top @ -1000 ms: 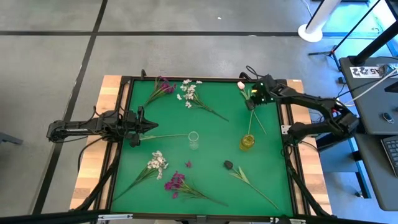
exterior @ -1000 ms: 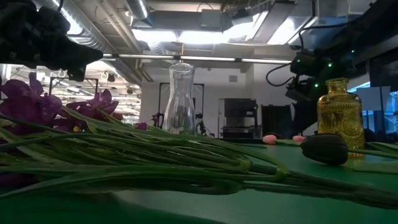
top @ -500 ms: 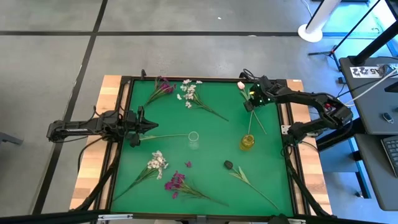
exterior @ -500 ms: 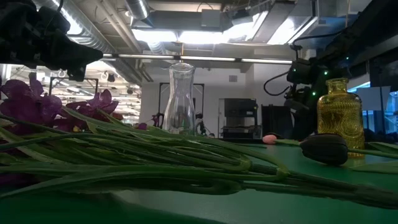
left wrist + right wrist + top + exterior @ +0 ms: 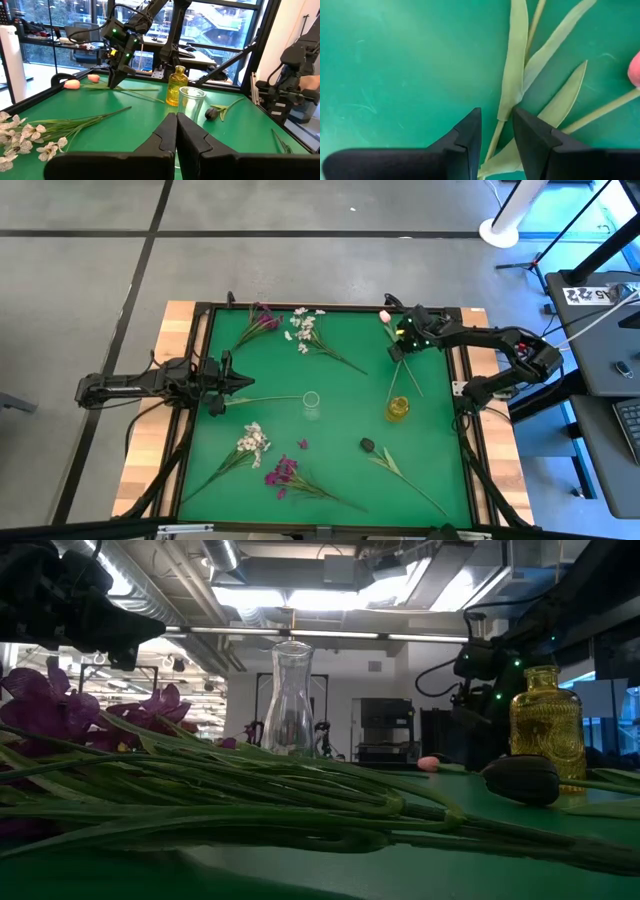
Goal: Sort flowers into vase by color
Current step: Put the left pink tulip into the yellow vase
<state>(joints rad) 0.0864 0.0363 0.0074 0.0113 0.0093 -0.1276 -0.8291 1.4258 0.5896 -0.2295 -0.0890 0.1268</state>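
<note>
Pink tulips lie near the far right corner, their stems and leaves flat on the green mat. My right gripper points down over them, open, one finger on each side of a stem and leaf tip; in the high view the right gripper is just beyond the yellow vase. My left gripper is shut and holds nothing, waiting at the table's left edge. A clear vase stands mid-table. White sprays, magenta sprays and a dark bud lie on the mat.
A thin loose stem lies between the left gripper and the clear vase. A raised black frame borders the mat. Bare mat separates the two vases. Stands and a desk lie beyond the table's right side.
My right gripper has moved down toward the tulip stems, staying above them. The left arm has kept still.
</note>
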